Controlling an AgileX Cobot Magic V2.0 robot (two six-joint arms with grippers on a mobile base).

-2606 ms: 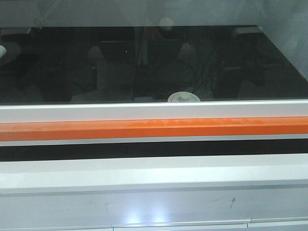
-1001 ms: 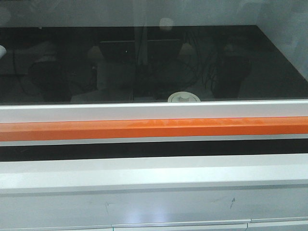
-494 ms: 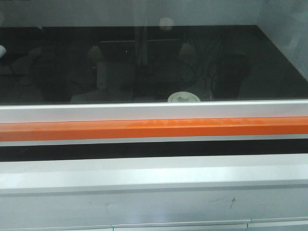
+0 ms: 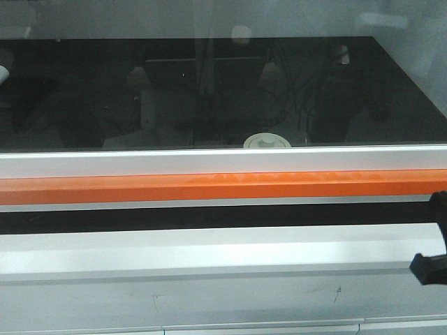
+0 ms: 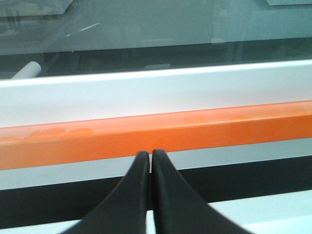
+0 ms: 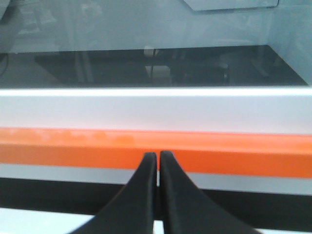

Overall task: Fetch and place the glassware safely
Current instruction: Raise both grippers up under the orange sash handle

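Peeking into front view alone is the glassware (image 4: 266, 141); left gripper (image 5: 150, 155) and right gripper (image 6: 158, 156) are pinched together.

Cream-white jar lid (image 4: 266, 141); plain orange bar (image 4: 209, 187) on white frame (image 4: 209, 162)

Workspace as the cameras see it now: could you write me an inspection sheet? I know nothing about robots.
Surface: glossy black top, full of reflections.
Job's things: jar, only its cream top showing above the white rail.
Clutter: white cylinder at far left.
Grippers: left gripper and right gripper both shut, empty, facing the orange bar.
Cables: faint cable-like lines in the black top, possibly reflections.
Surroundings: pale cabinet front below.
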